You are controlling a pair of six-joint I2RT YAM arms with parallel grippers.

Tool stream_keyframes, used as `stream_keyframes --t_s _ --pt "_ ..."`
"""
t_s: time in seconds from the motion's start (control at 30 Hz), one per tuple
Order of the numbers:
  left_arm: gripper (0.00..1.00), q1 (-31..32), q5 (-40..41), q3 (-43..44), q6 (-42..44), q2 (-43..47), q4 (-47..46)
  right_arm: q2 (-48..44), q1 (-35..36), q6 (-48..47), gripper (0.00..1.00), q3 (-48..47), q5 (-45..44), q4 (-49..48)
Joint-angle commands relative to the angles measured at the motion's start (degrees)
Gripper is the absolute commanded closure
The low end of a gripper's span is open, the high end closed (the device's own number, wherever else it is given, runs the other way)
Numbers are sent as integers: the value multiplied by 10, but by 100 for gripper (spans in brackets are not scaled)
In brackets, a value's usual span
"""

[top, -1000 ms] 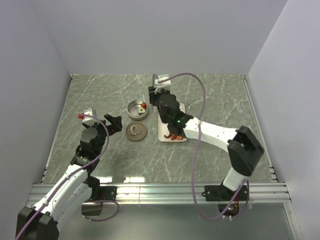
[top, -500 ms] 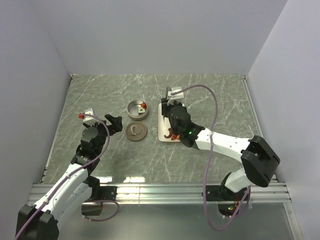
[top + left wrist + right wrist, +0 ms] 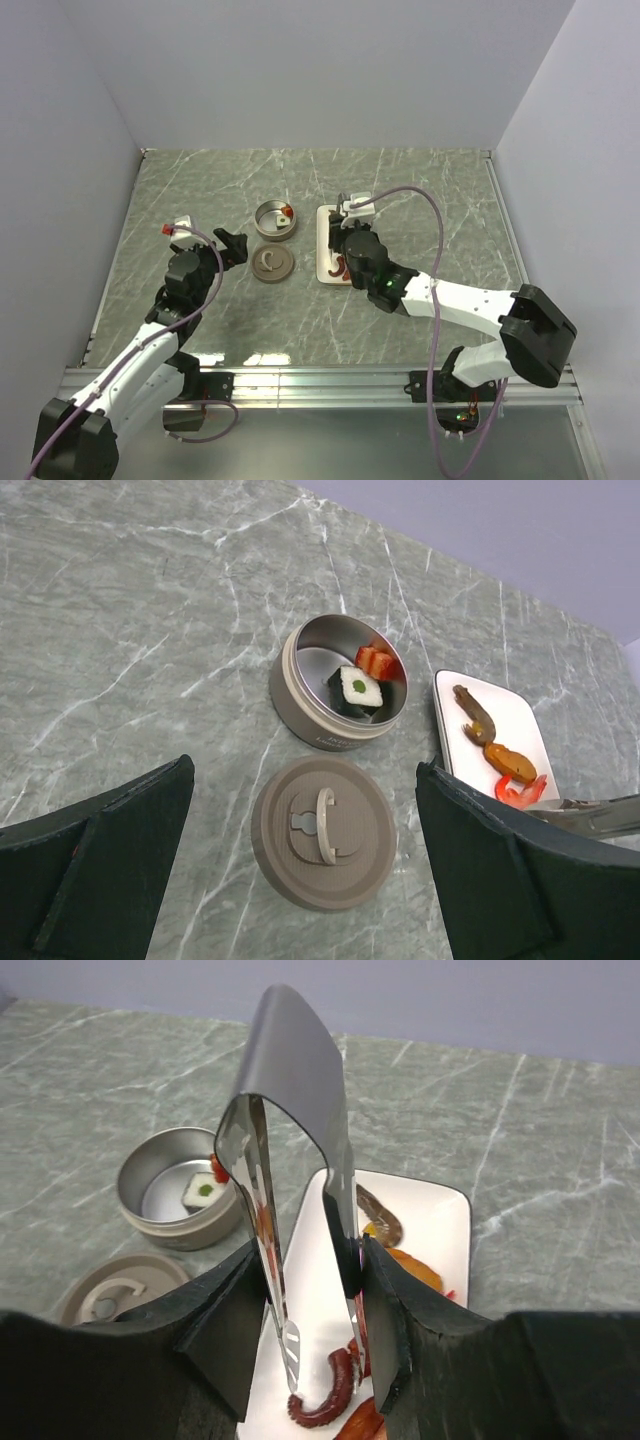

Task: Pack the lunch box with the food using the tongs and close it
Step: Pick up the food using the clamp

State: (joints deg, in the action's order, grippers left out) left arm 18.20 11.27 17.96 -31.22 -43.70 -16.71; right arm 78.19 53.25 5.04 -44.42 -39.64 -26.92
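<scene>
Now the right hand (image 3: 310,1280) clamps the tongs (image 3: 290,1090) over a curled red piece (image 3: 325,1390) on the plate (image 3: 440,1220); next, probably pinch and carry it to the lunch box (image 3: 300,695). Left hand (image 3: 305,865) spread wide.

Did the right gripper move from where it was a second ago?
Yes. It was beside the lunch box; now the right gripper sits over the white plate, further right and lower in the top view.

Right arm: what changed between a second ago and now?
The right gripper, clamped on the tongs, swung from beside the lunch box back over the plate, tips now by a red curled piece. Nothing visibly taken or let go. The left gripper, lid and lunch box stayed put.
</scene>
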Motion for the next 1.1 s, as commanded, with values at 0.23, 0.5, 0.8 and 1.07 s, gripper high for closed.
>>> stream_keyframes --t_s 0.23,0.5,0.8,1.07 --pt "1 -2 -17 20 6 -38 -50 1 22 23 53 0 -25 -18" --pt "1 -2 -21 23 9 -52 -60 16 22 15 53 -8 -56 -8" --pt "1 -2 -17 16 6 -37 -54 53 21 15 53 -20 -87 9" --pt "1 -2 -19 18 6 -39 -54 43 20 15 53 -15 -94 17"
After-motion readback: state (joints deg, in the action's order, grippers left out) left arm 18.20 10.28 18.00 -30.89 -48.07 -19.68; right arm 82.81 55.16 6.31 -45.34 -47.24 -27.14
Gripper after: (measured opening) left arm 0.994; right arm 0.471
